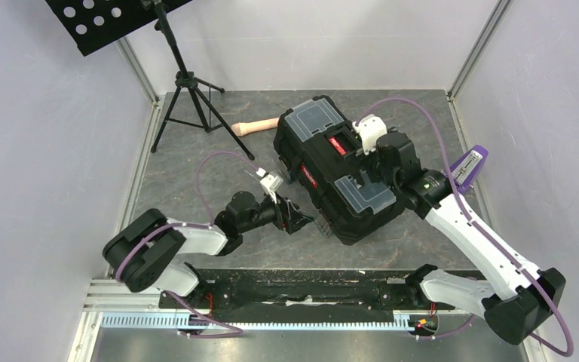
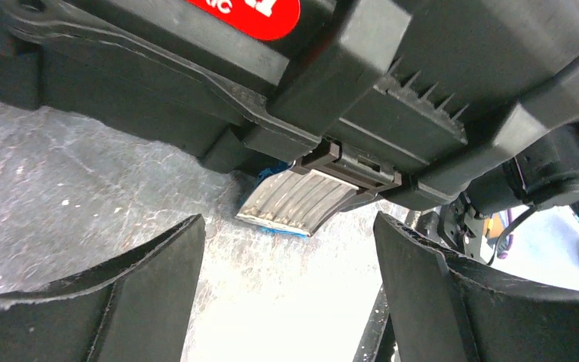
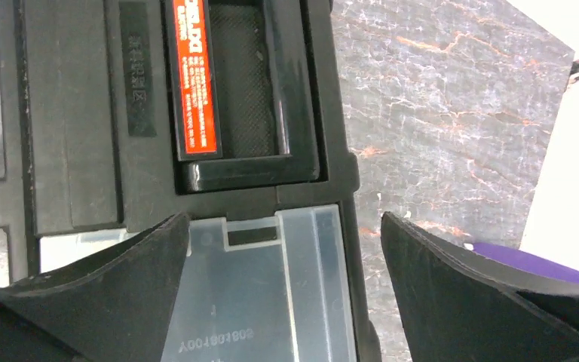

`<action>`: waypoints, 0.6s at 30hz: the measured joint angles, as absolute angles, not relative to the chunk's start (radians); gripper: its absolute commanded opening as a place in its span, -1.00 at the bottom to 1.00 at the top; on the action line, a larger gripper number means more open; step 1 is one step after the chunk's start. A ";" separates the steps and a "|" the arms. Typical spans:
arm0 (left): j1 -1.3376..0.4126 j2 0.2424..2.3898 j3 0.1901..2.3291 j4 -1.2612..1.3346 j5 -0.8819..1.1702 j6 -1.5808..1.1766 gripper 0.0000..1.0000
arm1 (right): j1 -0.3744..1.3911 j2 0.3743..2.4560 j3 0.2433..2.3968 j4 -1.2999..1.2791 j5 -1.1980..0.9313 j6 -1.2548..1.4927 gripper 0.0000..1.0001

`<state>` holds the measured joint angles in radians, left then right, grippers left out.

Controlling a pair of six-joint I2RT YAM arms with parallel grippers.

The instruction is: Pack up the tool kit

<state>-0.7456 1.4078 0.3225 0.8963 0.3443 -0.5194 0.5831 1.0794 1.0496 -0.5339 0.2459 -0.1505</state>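
Note:
The black toolbox sits closed at mid table, with two clear lids and a red-labelled handle. My left gripper is open and empty at the box's near left side, facing a latch that hangs open and shows a blue edge. My right gripper is open above the box top, its fingers spread over the clear lid beside the handle. No pliers or screwdrivers show.
A beige cylindrical handle lies behind the box at its left. A purple stapler-like object lies right of the box, also in the right wrist view. A black tripod with a perforated plate stands at back left. Walls enclose the table.

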 measured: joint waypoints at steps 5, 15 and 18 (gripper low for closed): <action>-0.755 1.573 0.352 1.036 0.407 -0.510 0.72 | 0.548 1.114 1.109 -0.595 0.294 -0.184 0.96; -0.769 1.873 0.389 1.375 0.522 -0.506 0.57 | 0.547 0.994 1.077 -0.660 0.062 -0.281 0.96; -0.770 1.906 0.423 1.421 0.565 -0.503 0.54 | 0.547 0.979 1.041 -0.649 0.007 -0.290 0.96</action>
<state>-0.7704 1.9057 0.4232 1.4208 0.5652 -0.5030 0.5468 0.9787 1.0409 -0.6487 0.0071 -0.2897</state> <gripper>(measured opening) 0.784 0.980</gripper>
